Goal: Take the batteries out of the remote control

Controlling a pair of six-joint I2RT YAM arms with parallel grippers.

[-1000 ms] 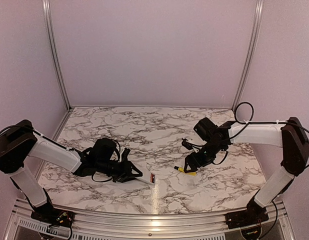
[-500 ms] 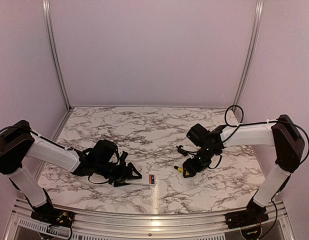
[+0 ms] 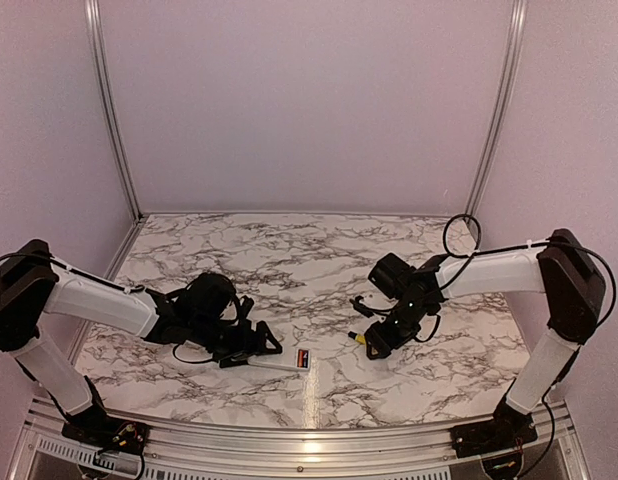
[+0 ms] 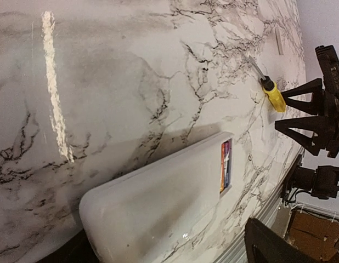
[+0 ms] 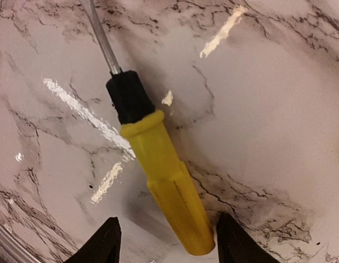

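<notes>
The white remote control (image 3: pixel 287 361) lies flat on the marble near the front edge. Its open bay shows the orange-red batteries (image 3: pixel 303 357) at its right end. My left gripper (image 3: pixel 257 347) is open, its fingers spread either side of the remote's left end. In the left wrist view the remote control (image 4: pixel 158 200) fills the lower middle, with the batteries (image 4: pixel 226 164) in the bay and the left gripper (image 4: pixel 167 244) wide around the near end. My right gripper (image 3: pixel 373 343) is open, low over a yellow screwdriver (image 3: pixel 361 339). In the right wrist view that gripper (image 5: pixel 167 234) straddles the screwdriver (image 5: pixel 168 183), with gaps on both sides.
The screwdriver's metal shaft (image 5: pixel 101 38) points away from the right gripper, its black collar (image 5: pixel 127 96) above the yellow handle. The aluminium front rail (image 3: pixel 309 440) runs along the near table edge, close to the remote. Purple walls enclose the marble table (image 3: pixel 289 260).
My left gripper has opened wide and let go of the remote, which now lies on the table. The right arm has moved down over the screwdriver, its jaws narrowing.
</notes>
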